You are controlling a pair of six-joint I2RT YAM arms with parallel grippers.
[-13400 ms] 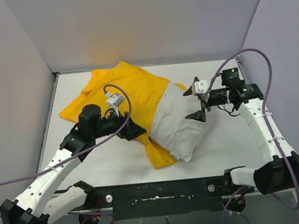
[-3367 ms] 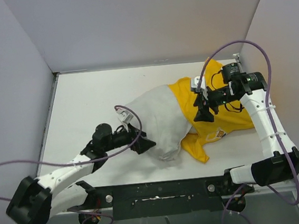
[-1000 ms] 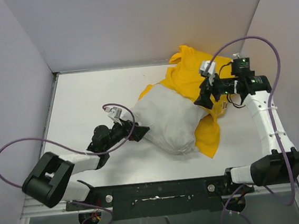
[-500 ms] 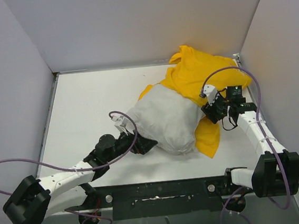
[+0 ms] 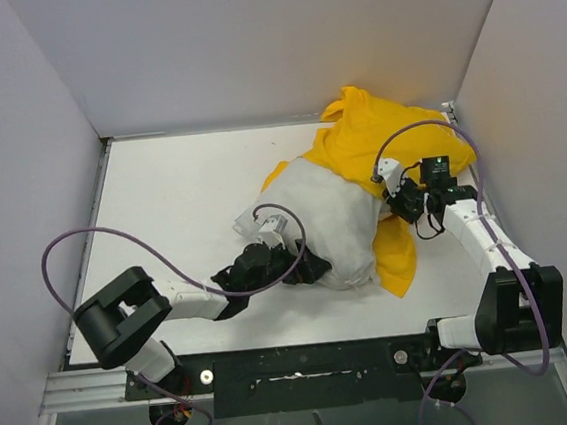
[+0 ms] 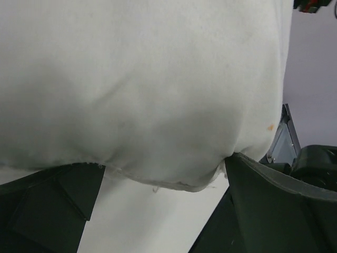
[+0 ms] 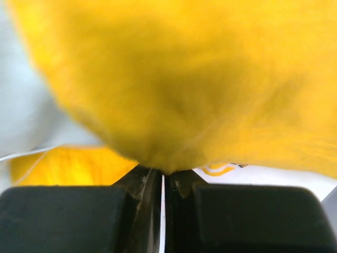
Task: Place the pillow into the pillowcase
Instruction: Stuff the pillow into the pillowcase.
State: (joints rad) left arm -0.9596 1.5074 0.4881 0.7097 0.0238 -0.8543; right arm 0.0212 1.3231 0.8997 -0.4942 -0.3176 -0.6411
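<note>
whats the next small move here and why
Probably close the left gripper on the near edge of the pillow: its jaws stand open around that edge, much of the pillow lies outside the pillowcase, and the right gripper is shut on the pillowcase's fabric.

We look down on a white table (image 5: 161, 194) shut in by three plain, pale grey panels: a back wall (image 5: 267, 43), a left wall (image 5: 9, 179) and a right wall (image 5: 542, 77). Soft, even light covers it; a black rail (image 5: 308, 363) lines its near edge.
</note>
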